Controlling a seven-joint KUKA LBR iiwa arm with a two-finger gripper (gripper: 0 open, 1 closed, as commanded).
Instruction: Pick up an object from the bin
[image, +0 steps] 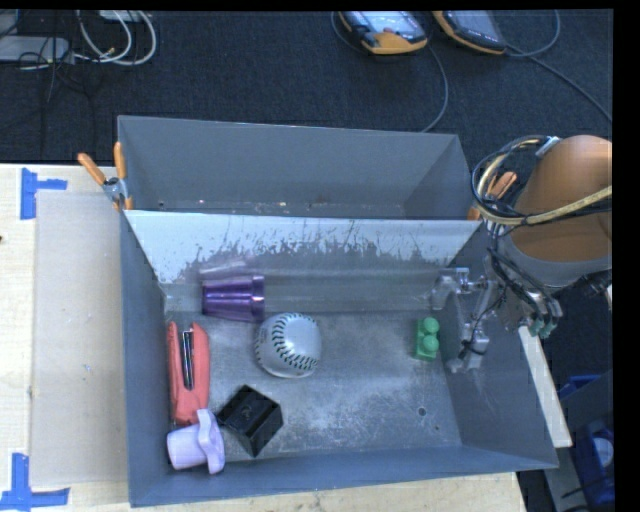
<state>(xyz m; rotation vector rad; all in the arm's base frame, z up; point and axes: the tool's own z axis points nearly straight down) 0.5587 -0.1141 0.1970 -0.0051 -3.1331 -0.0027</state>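
My gripper (455, 325) hangs at the bin's right side, close to the right wall, open with nothing between its fingers. A small green block (428, 340) lies on the floor just left of it, apart from the fingertips. A white ball with dark stitching (288, 345) rests near the bin's middle. Behind the ball and to its left, a purple cup (234, 297) lies on its side.
Along the left wall lies a red flat tool (187, 372). A pale lilac cap-shaped thing (197, 444) and a black box (249, 419) sit at the front left. The arm with its orange cover and cables stands over the right rim.
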